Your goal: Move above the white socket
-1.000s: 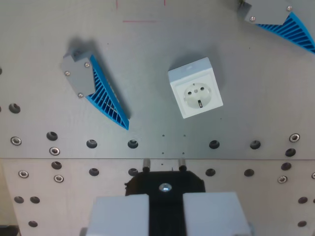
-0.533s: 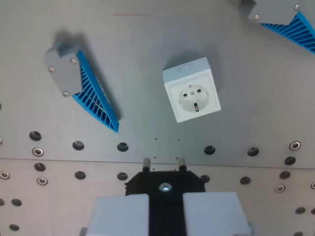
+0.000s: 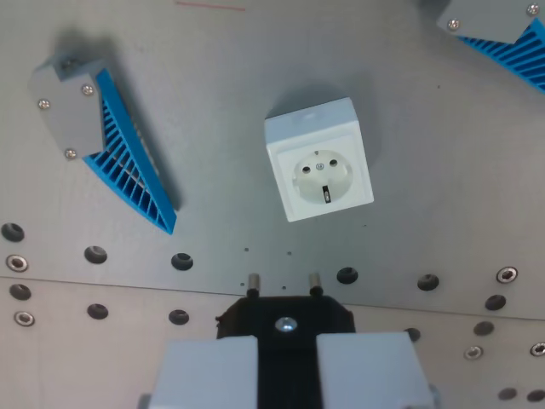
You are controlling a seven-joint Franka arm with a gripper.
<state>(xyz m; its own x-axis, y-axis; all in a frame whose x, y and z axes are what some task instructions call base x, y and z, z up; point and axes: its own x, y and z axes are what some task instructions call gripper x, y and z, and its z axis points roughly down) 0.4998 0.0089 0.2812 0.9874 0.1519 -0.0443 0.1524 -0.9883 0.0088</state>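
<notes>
The white socket (image 3: 318, 159) sits pretty much in the middle of the wrist view, slightly rotated, flat on the grey metal counter (image 3: 230, 94) with its round two-hole face pointing up at the camera. Straight below it in the frame is the end effector (image 3: 286, 362), and it's got a black plug (image 3: 285, 313) clamped between its two pale fingers (image 3: 209, 371), the plug's two metal pins pointing toward the socket but well short of it. Off to the wrist view's left there's a grey and blue ribbed wedge part (image 3: 100, 143) lying apart from the socket, and another one (image 3: 502, 32) is cut off at the top right corner. A row of bolt holes (image 3: 180, 261) runs across the counter just under the socket.
</notes>
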